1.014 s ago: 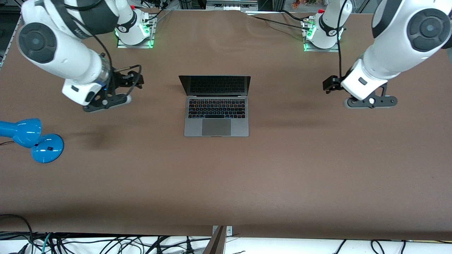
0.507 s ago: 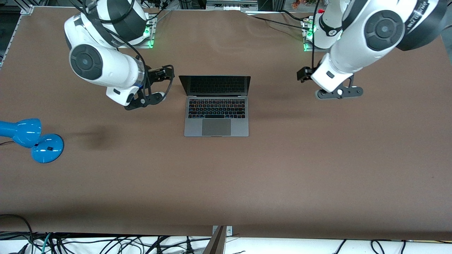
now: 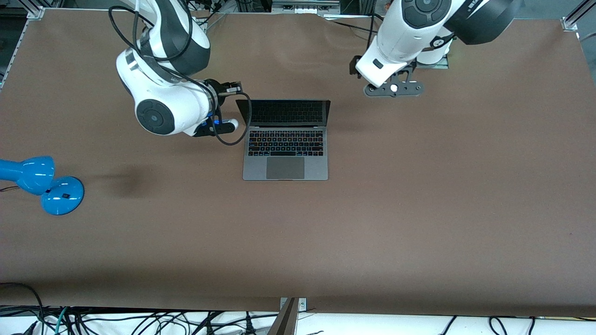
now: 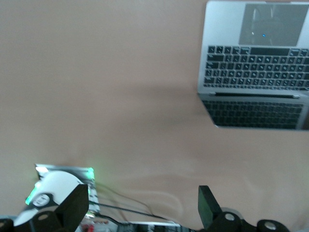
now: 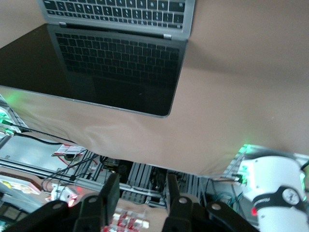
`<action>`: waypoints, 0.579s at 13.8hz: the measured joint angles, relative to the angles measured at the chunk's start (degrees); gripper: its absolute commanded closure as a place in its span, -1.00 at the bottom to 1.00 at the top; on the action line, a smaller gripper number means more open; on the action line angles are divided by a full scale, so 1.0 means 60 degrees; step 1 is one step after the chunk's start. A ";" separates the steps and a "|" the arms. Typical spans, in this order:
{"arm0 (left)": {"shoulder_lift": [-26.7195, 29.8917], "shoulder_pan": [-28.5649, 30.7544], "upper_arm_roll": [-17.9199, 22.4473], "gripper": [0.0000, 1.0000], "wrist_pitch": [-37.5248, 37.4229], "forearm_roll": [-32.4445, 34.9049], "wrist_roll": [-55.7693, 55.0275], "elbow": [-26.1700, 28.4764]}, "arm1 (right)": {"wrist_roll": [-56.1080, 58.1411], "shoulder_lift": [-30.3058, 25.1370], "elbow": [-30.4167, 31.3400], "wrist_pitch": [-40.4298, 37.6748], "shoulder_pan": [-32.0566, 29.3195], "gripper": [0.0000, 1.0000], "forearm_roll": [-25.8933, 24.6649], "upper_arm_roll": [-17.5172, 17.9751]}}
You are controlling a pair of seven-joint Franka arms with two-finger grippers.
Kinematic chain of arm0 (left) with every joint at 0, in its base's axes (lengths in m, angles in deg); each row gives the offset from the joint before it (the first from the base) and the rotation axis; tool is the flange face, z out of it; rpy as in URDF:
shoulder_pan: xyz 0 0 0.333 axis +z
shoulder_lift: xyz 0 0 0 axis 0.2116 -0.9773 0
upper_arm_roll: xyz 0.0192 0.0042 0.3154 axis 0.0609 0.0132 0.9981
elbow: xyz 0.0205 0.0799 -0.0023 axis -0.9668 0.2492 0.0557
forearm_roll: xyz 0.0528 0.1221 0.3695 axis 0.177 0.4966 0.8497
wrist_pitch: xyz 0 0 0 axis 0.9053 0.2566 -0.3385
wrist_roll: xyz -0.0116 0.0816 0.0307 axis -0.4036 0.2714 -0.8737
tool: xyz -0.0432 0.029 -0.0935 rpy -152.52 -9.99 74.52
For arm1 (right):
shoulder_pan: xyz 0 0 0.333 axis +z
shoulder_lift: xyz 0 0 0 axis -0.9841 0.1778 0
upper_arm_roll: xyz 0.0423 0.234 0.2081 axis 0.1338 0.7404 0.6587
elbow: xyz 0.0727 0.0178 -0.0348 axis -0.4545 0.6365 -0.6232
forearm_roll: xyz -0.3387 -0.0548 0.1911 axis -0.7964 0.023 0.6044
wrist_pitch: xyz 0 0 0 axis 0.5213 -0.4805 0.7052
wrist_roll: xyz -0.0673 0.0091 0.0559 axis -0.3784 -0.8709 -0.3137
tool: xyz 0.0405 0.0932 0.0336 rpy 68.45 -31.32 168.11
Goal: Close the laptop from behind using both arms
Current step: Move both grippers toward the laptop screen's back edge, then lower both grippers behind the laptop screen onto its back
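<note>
Barely begun, judging by the lid. In the upper middle of the front view, on the brown surface: slim space-grey metal laptop with black keyboard and large trackpad, lid up and leaning back toward the robots' bases, dark screen facing the front camera. Keyboard and trackpad fully exposed, so no closing done so far.

Over the surface just beside the lid's edge, toward the right arm's end: right tool on its large white jointed arm, fingers spread with a clear gap, pinching nothing. In the right wrist view, screen and hinge in the upper part of the frame, no contact with the lid visible.

Over the surface near the top of the front view, toward the left arm's end and apart from the laptop: left tool, fingers spread wide, holding nothing. In the left wrist view, laptop up in the upper corner of the frame, well clear of the fingers.

Left to do, as a judgement: bring both tools to the back face of the lid near its top edge, make contact, then push it down onto the keyboard together.

Near the edge of the front view, at mid-height toward the right arm's end: glossy blue desk lamp, well apart from the laptop.
</note>
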 measured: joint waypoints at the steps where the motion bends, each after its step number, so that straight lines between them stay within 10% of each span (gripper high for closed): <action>1: -0.0028 -0.0012 -0.0023 -0.92 0.0004 -0.0136 -0.0145 0.0060 | -0.0178 0.0085 0.0003 -0.0005 0.0142 0.81 0.0022 0.0001; 5: -0.0556 -0.0365 -0.0106 -0.09 0.0496 -0.0786 -0.1454 0.0329 | -0.0370 0.0571 0.0053 -0.0048 0.0495 0.82 0.0213 0.0003; 8: -0.1198 -0.0944 -0.0132 0.98 0.0826 -0.0944 -0.2393 0.0401 | -0.0369 0.0968 0.0074 -0.0148 0.0502 0.91 0.0260 0.0003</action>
